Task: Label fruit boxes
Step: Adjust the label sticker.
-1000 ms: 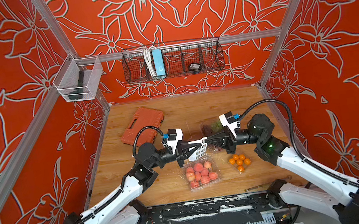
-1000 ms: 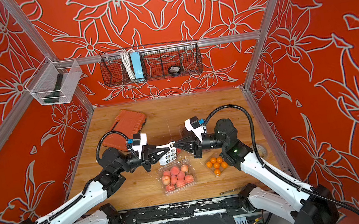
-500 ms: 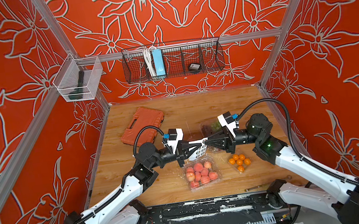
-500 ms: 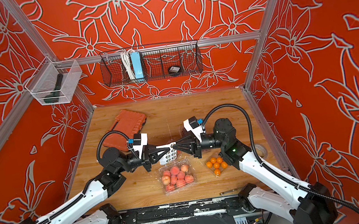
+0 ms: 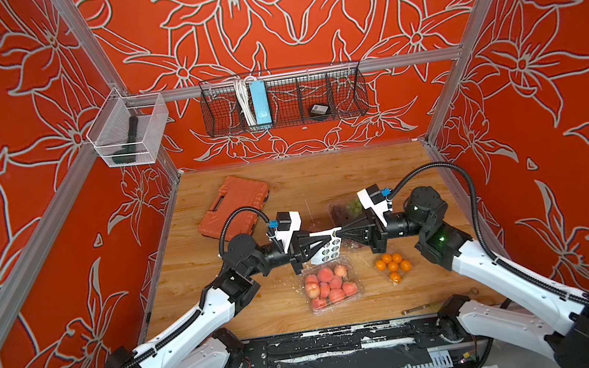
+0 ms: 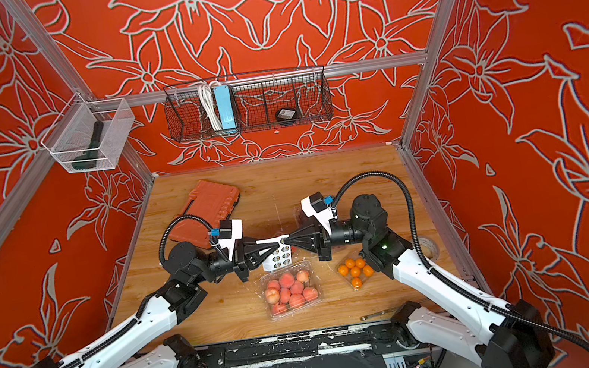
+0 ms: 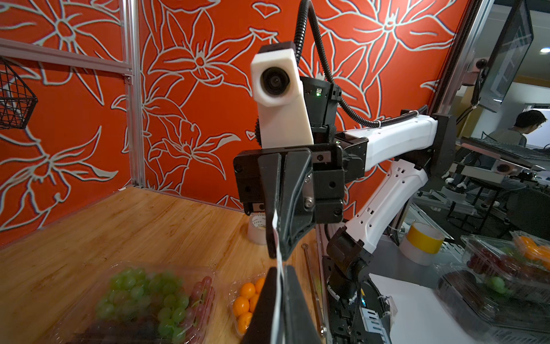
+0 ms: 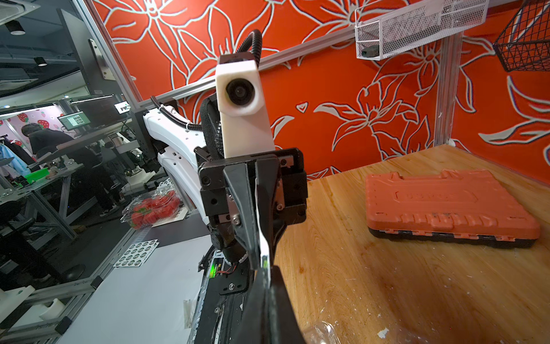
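I have my left gripper (image 5: 317, 243) and right gripper (image 5: 344, 232) meeting tip to tip, both clamped on the white sticker sheet (image 5: 330, 252) held between them. In both top views the peach box (image 5: 330, 285) lies at 6 o'clock from the grippers. The box of small oranges (image 5: 392, 267) is at 4, the grape box (image 5: 343, 207) at 1 and the orange tool case (image 5: 236, 210) at 10.

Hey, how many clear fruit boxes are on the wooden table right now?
3. The peach box lies nearest the robot's base, the orange box beside it toward the right arm, the grape box farther back, partly under the right gripper. Another may be hidden there.
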You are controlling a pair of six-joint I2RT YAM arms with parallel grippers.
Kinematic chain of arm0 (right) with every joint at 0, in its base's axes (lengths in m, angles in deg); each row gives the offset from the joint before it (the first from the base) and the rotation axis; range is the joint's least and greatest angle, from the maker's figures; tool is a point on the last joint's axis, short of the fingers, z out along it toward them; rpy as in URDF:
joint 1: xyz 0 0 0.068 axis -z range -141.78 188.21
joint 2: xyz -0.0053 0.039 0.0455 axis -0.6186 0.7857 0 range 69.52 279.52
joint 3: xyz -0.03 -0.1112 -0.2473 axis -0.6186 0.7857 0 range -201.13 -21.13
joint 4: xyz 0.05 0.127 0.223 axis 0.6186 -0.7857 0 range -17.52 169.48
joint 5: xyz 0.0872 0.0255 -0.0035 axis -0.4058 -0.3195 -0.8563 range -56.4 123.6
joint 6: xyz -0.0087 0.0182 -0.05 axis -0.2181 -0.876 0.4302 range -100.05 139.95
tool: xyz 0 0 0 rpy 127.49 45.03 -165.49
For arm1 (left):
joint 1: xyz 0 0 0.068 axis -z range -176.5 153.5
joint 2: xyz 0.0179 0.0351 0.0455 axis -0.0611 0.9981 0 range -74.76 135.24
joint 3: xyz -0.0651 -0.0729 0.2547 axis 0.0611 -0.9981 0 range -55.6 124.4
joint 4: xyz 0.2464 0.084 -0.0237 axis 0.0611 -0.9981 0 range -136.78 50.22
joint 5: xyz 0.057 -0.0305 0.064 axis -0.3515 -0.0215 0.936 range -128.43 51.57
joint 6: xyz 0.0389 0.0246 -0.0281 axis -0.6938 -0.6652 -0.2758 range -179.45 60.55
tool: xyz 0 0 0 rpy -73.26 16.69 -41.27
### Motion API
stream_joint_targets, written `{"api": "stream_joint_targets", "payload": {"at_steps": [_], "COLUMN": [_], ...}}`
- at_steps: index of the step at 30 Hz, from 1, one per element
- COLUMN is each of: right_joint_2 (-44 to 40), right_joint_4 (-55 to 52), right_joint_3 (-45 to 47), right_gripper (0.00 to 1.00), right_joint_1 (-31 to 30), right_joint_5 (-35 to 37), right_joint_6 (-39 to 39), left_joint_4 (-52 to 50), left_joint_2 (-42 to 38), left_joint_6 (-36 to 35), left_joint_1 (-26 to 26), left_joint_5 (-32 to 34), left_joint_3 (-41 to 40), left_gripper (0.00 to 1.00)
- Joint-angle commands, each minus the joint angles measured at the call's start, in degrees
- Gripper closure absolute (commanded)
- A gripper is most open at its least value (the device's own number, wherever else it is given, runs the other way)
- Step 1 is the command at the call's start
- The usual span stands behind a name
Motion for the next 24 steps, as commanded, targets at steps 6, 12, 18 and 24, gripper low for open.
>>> {"api": "stream_joint_targets", "payload": {"at_steps": [6, 12, 18, 24], "right_joint_2": [-0.64, 0.43, 2.17, 0.56], "right_joint_4": [-0.70, 0.03, 4.51, 3.23], "right_joint_3": [-0.47, -0.55, -0.36, 0.13], "right_gripper": [1.00, 1.00, 1.00, 1.00], "right_joint_1": [-0.07, -0.07, -0.24, -0.27], "right_joint_5": [-1.54, -1.45, -3.54, -4.81], "right_joint_6": [2.00, 1.81, -1.16, -0.48], "left_joint_4": [1.05, 1.08, 0.92, 0.74], "left_joint_2": [0.09, 0.09, 2.72, 2.02], "left_joint_6": [-0.47, -0.55, -1.02, -0.42], "left_joint_1": [-0.25, -0.30, -0.25, -0.64], "left_joint_5": [-1.48, -4.14, -3.51, 0.41], "left_joint_3": [2.12, 2.29, 2.47, 1.94], "left_gripper": [0.97, 1.00, 1.00, 1.00]}}
